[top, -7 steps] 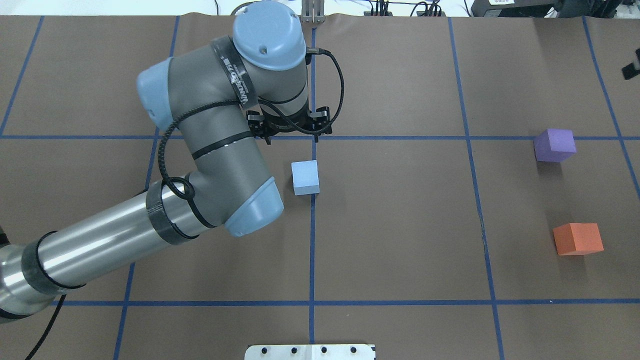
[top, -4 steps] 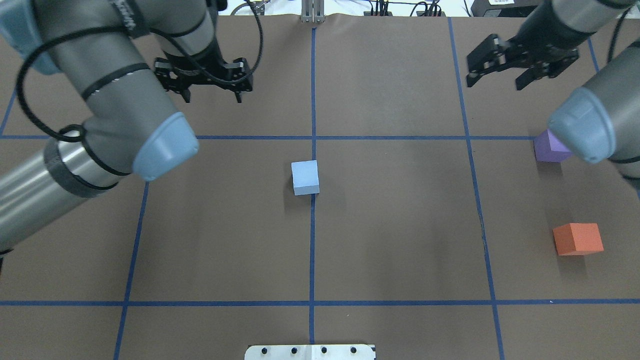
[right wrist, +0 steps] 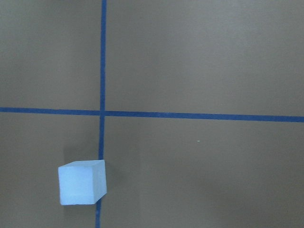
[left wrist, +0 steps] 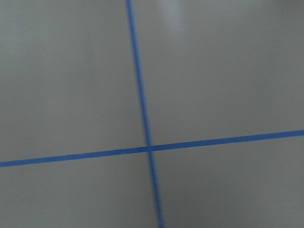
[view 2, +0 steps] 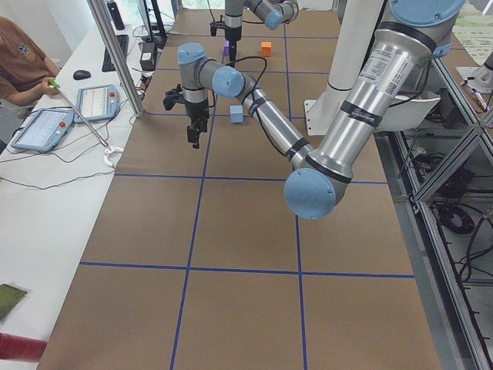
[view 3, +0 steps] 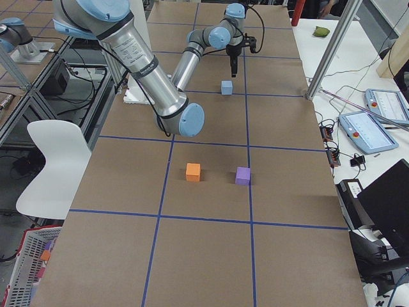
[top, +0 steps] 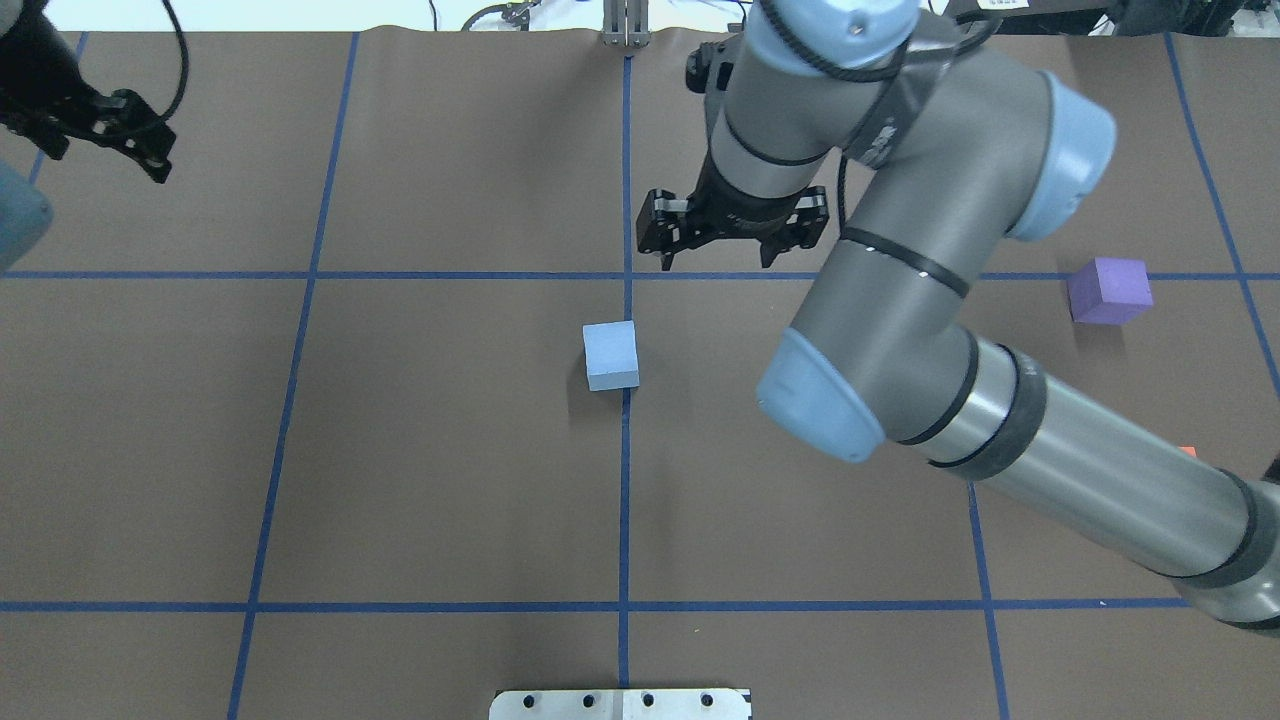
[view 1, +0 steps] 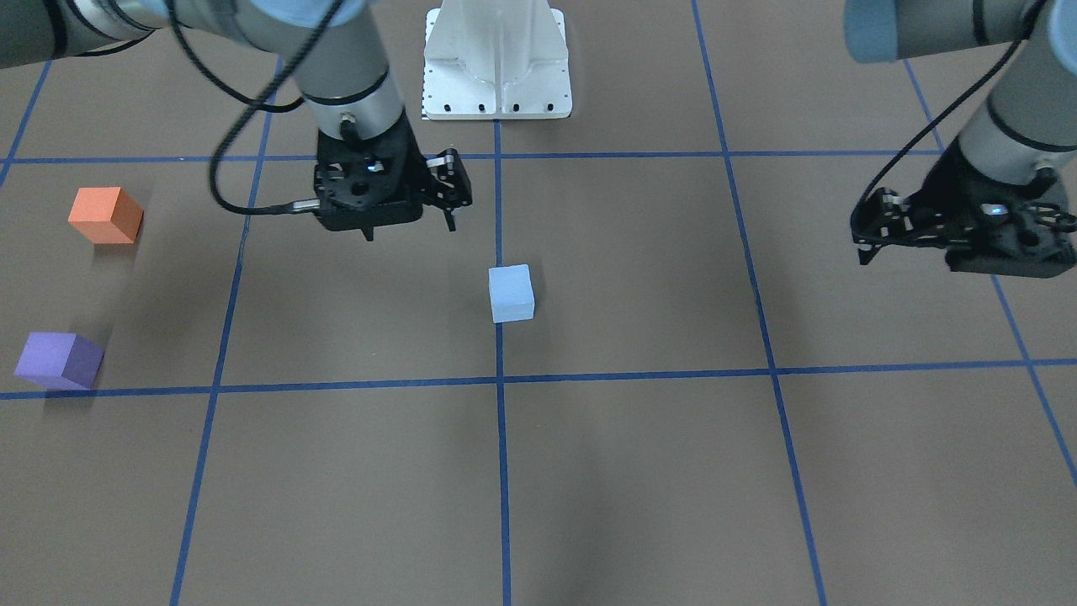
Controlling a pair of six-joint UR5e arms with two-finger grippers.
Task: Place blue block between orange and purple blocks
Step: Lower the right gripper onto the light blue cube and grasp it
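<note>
The blue block [top: 611, 354] is sitting alone in the middle of the bench [top: 450, 480], touching a blue tape line [top: 623, 500]. The purple block [top: 1108, 290] and the orange block [view 1: 104, 215] are sitting well apart from it on the robot's right side. A bare gap is lying between them, ready for the blue one. The right claw [top: 718, 262] is hanging just past the blue block, not over it yet. Its fingers are spread apart and holding nothing, likely so they can fit around the block. The left claw [top: 100, 158] is hanging far off to the side, fingers apart too, probably to be out of the way. No writing is showing clearly enough to read.
</note>
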